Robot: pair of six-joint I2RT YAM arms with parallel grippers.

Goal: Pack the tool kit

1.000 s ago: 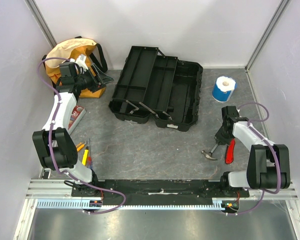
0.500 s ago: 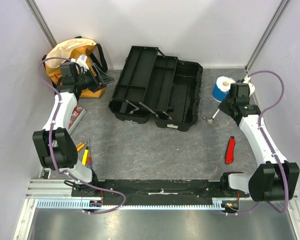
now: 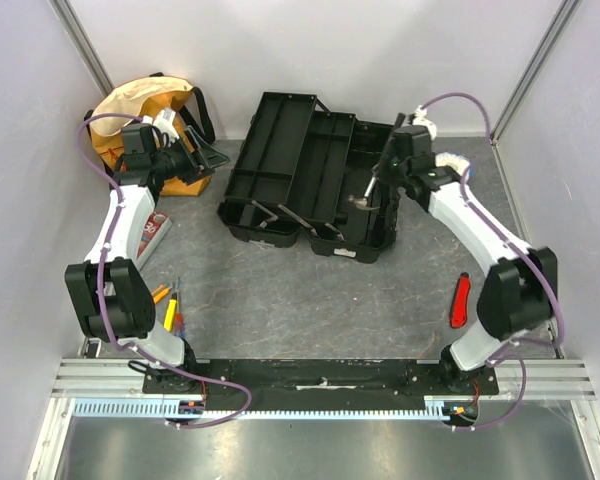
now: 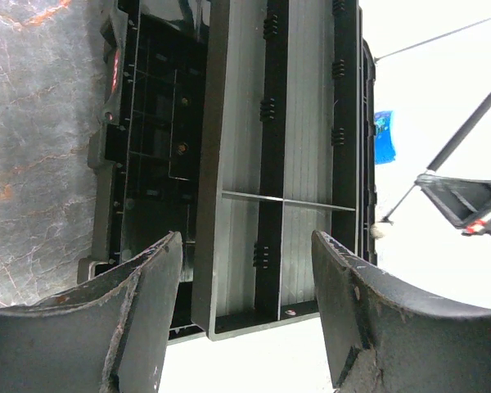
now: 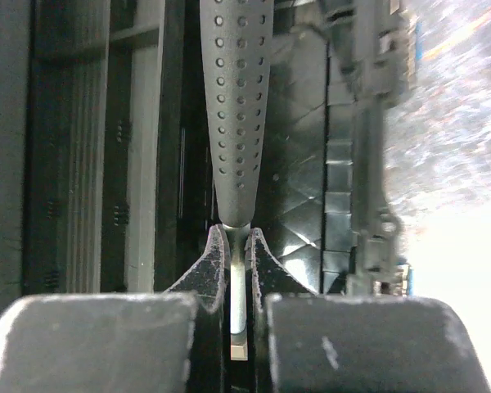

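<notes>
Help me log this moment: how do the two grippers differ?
The left gripper is open and empty; the right gripper is shut on the hammer. The left gripper sits beside the bag, off to the side of the toolbox; the right gripper hangs over the toolbox's open base. Both face the toolbox.

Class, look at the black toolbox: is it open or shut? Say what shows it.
Open. The toolbox's trays are swung out in steps toward the left, and its deep main compartment lies exposed.
</notes>
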